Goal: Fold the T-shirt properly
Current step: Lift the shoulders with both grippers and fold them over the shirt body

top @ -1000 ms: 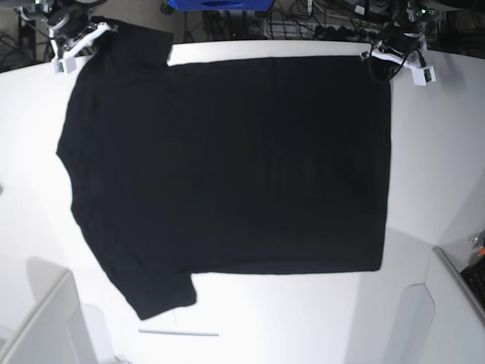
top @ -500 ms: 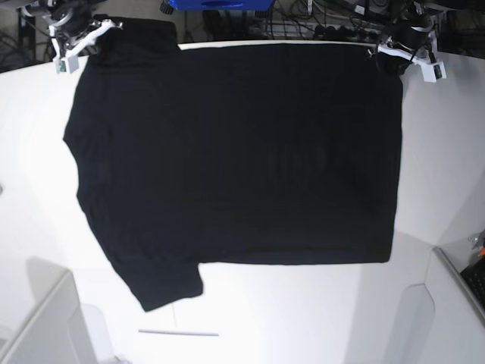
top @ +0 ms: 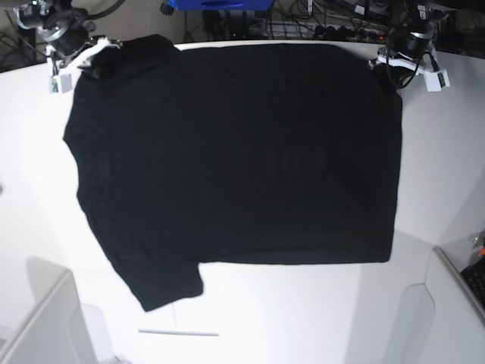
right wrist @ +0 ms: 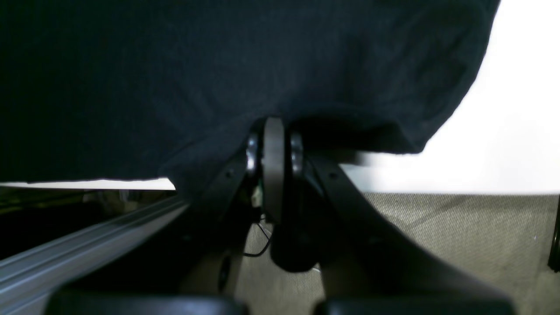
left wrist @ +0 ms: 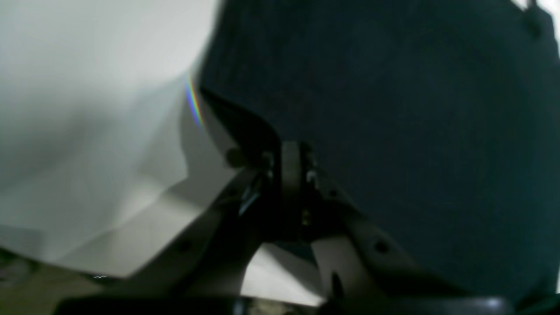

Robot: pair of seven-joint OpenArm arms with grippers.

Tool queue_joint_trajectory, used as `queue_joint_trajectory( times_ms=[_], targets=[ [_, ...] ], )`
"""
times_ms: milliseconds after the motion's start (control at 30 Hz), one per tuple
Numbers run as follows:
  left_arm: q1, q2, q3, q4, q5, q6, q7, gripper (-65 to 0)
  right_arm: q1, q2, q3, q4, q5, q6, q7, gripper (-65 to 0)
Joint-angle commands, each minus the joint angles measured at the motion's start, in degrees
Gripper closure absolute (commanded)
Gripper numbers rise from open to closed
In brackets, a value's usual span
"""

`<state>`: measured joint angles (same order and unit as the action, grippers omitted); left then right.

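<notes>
Left gripper (left wrist: 291, 164): seen pinched tight on the black cloth in its wrist view, the jaws pressed together on an edge of the T-shirt (top: 235, 159); in the base view it sits at the far right corner of the garment (top: 390, 64), beside the straight hem edge.

Right gripper (right wrist: 273, 151): clamped on dark fabric in its own wrist view, no gap left between the jaws; in the base view it is found at the far left corner (top: 89, 62), by the upper sleeve.

Hold: a corner of cloth is pinched in each claw — both at the far edge of the shirt, well apart from each other.

T-shirt: spread out with only its near part on the white table (top: 447, 152), plain black side up, its length laid from left to right. The straight hem is turned to the base view's right; the sleeves are turned to the left, one at the far left corner, the other jutting out at the near left.

Far edge: drawn roughly straight between the two grippers, lifted off the table.

Surface: few creases can be made out; the black cloth hides detail.

Near side: a thin pale strip (top: 178, 332) is seen lying on the table just below the near sleeve — apart from the cloth.

Background: cables (top: 318, 19) and a blue object (top: 220, 4) are seen behind the table.
</notes>
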<state>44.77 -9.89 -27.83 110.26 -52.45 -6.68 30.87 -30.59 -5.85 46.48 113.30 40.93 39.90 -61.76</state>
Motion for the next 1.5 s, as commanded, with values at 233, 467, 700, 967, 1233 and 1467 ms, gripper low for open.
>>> queue_joint_trajectory(
  times_ms=[233, 467, 700, 967, 1233, 1467],
  targets=[
    [-1.5, -1.3, -0.3, 0.6, -1.0, 0.0, -0.9, 0.0, 7.1, 0.4, -0.1, 1.1, 1.0, 0.1, -3.5, 0.0],
    [-4.5, -1.3, -0.6, -0.8, -0.9, 0.0, -0.9, 0.0, 12.3, 1.5, -0.4, 0.9, 1.1, -2.8, -6.2, 0.0],
    [-10.3, -1.4, 0.0, -3.0, -1.0, 5.2, -0.9, 0.0, 16.9, 1.6, -0.5, 0.7, 1.0, -6.2, -6.3, 0.0],
    [-14.2, -1.4, 0.1, -3.1, -1.0, 5.4, -0.9, 0.0, 21.5, 2.2, -0.5, -3.4, -2.1, -7.9, -6.3, 0.0],
    [-17.3, -1.5, 0.1, -6.7, -1.0, 7.9, -0.9, 0.0, 26.9, 2.6, -0.5, -6.5, -2.3, -10.3, -8.0, 0.0],
    [-18.7, -1.8, 0.0, -7.1, -1.0, 7.9, -0.9, 0.0, 31.0, 3.6, -0.6, -11.4, -2.3, -11.2, -8.5, 0.0]
  ],
)
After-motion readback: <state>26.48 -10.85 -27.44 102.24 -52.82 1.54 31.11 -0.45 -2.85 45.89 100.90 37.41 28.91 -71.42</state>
